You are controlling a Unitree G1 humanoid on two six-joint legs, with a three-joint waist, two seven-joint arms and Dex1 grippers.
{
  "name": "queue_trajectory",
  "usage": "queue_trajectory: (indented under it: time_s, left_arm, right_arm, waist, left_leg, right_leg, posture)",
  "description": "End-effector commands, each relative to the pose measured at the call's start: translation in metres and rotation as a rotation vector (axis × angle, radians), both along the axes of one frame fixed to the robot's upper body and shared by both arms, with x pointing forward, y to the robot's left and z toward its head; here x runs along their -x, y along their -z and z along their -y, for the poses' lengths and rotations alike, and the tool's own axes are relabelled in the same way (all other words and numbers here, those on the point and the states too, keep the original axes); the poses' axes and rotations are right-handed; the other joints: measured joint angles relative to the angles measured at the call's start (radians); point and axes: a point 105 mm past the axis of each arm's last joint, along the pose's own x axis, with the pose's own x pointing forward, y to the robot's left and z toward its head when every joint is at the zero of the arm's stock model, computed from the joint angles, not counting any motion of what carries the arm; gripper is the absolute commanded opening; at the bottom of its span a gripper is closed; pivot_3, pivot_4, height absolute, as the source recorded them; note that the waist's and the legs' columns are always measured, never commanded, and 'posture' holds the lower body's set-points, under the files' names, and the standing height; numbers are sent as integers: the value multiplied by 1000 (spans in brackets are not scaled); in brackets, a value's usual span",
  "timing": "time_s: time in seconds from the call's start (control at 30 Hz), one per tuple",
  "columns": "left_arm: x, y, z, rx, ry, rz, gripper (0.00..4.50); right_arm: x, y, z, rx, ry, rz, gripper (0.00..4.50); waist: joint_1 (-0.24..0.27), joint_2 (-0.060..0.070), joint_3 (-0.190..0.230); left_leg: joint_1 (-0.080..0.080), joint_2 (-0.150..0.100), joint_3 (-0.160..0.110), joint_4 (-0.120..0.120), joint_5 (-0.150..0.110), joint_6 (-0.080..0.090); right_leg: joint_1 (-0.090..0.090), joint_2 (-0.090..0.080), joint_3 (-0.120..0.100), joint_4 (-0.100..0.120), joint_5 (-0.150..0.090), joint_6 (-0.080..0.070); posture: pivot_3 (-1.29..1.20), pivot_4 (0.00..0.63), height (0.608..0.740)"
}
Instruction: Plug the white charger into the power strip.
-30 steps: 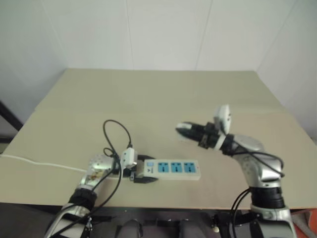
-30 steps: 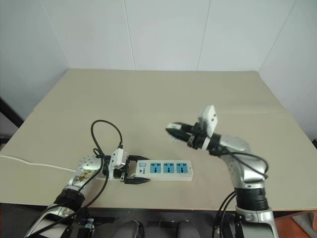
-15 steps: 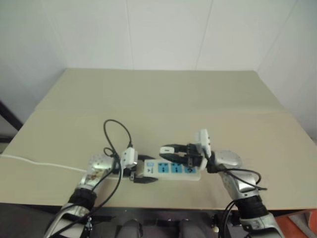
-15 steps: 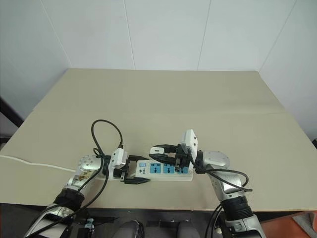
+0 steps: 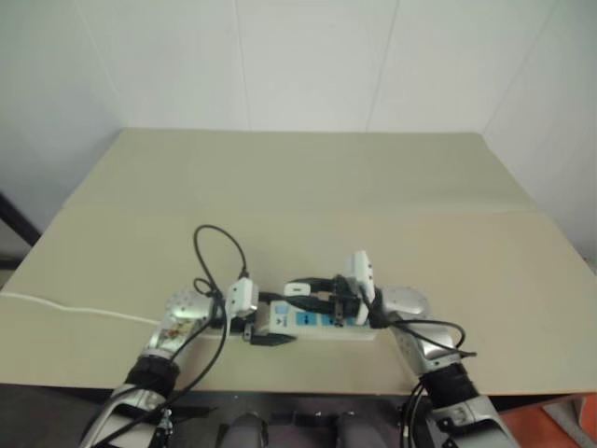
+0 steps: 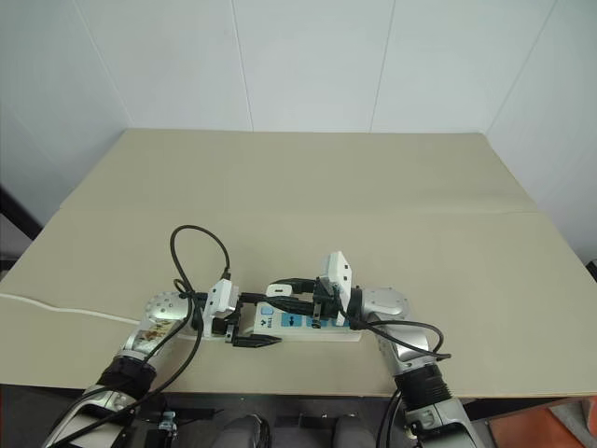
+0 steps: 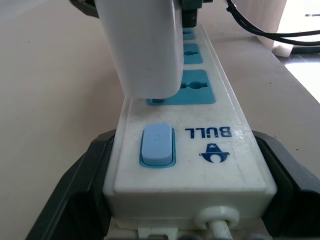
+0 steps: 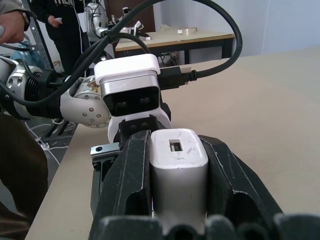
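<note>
The beige tabletop (image 6: 373, 187) carries the power strip (image 6: 347, 333) near its front edge, at about 6 o'clock in the head views, lying crosswise with its cord end toward the robot's left. A thin white cord (image 5: 65, 306) trails away over the tabletop toward 9 o'clock.

The left claw (image 6: 250, 321) straddles the strip's switch end, its two black fingers (image 7: 75, 185) spread wide and pressed against the strip's two long sides, so it has the strip in hand.

The right claw (image 8: 177, 170) reaches in from 3 o'clock above the strip, its fingers closed tight on the white charger (image 7: 142, 47). The charger stands upright over the blue socket face (image 7: 192, 92) nearest the blue switch (image 7: 157, 145) (its lower edge is touching or just above that face; the prongs are hidden).
</note>
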Motion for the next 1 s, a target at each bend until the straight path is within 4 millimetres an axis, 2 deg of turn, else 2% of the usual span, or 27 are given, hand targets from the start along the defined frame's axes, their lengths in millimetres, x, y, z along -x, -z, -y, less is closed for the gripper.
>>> queue_trajectory:
  time_s: [0.03, 0.37, 0.67, 1.0]
  left_arm:
    - [7, 18, -6, -74, -1, -51, 3317]
    - [8, 18, -7, -77, 0, -52, 3317]
    - [7, 17, -7, -81, 0, -52, 3317]
    - [7, 17, -8, -80, -11, -50, 3317]
  right_arm:
    - [0, 0, 3, 14, -6, 25, 1146]
    - [-6, 9, 18, 55, 34, 11, 1146]
    - [-10, 17, 13, 70, 31, 9, 1146]
    - [-12, 48, 47, 183, 87, -66, 1146]
  waist:
    - [0, 0, 0]
    - [1, 0, 0]
    - [-1, 0, 0]
    - [3, -1, -1]
  left_leg:
    - [0, 0, 0, 0, 0, 0]
    - [0, 0, 0, 0, 0, 0]
    - [1, 0, 0, 0, 0, 0]
    - [2, -1, 0, 0, 0, 0]
  right_leg:
    - [0, 0, 0, 0, 0, 0]
    - [0, 0, 0, 0, 0, 0]
    - [1, 0, 0, 0, 0, 0]
    - [2, -1, 0, 0, 0, 0]
  posture:
    - [0, 150, 740]
    - [0, 150, 740]
    - [0, 150, 740]
    - [0, 150, 740]
